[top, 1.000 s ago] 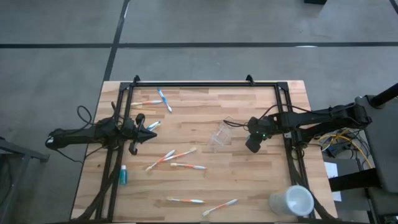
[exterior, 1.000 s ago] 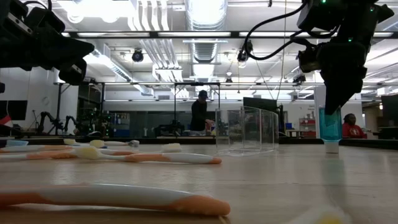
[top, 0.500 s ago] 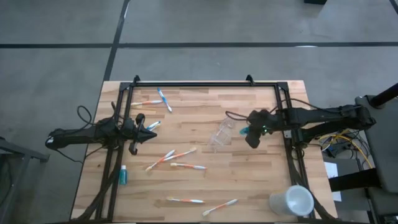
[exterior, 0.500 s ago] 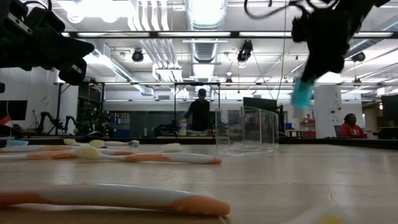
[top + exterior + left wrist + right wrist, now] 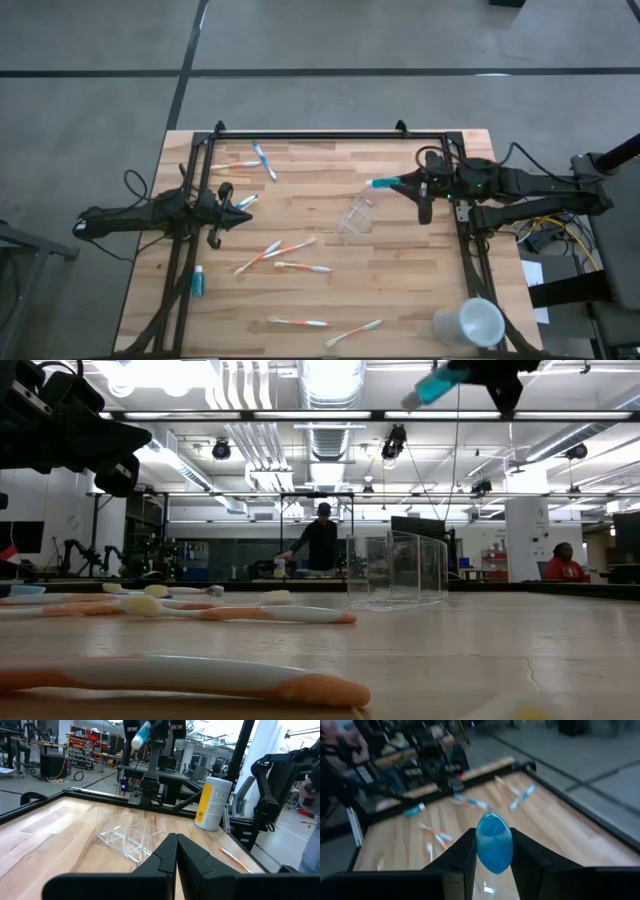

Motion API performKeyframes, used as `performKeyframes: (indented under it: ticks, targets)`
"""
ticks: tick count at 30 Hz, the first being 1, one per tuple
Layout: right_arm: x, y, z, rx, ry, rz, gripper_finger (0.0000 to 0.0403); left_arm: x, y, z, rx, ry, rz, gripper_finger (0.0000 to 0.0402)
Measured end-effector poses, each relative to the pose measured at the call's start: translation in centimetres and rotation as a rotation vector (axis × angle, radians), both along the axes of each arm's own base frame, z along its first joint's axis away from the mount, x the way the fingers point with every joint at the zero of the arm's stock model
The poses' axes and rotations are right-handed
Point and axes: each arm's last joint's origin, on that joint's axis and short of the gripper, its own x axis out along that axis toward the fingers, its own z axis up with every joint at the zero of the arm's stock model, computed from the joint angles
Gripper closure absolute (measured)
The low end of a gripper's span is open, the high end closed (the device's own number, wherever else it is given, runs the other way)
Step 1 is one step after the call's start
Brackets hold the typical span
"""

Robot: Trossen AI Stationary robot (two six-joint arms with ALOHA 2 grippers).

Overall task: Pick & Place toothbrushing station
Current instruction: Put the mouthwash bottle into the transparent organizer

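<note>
8 toothbrushes (image 5: 262,159), 2 tubes (image 5: 384,183), 2 cups (image 5: 356,214)

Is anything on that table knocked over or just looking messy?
Yes. The clear plastic cup stands upright mid-table, and toothbrushes are scattered flat across the wood instead of standing in it. The right gripper holds a blue tube in the air.

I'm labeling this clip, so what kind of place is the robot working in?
Probably a robotics lab or workshop: exposed ceiling ducts and strip lights overhead, stocked shelving in the room behind, and a wooden table inside a black frame carrying two arms.
</note>
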Motion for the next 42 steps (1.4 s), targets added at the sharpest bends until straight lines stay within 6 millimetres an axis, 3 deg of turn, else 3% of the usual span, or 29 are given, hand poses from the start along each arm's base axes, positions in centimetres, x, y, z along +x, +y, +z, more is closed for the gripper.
performKeyframes:
  ticks: [10,22,33,37,42]
  targets:
    - [0.8,0.0,1.4,-0.029,-0.161,0.007,0.031,0.0,0.0,0.0,0.0,0.0,0.0,0.039]
    - [5.4,0.5,0.7,-0.115,-0.357,0.17,0.0316,0.0,0.0,0.0,0.0,0.0,0.0,0.039]
    - [8.2,0.5,-4.0,-0.065,-0.427,0.162,0.0309,0.0,0.0,0.0,0.0,0.0,0.001,0.039]
    - [7.8,0.5,-4.8,-0.055,-0.546,0.158,0.0308,0.0,0.0,0.0,0.0,0.0,0.001,0.039]
    - [6.7,0.5,-6.5,-0.037,-0.551,0.159,0.0308,0.0,0.0,0.0,0.0,0.0,0.0,0.039]
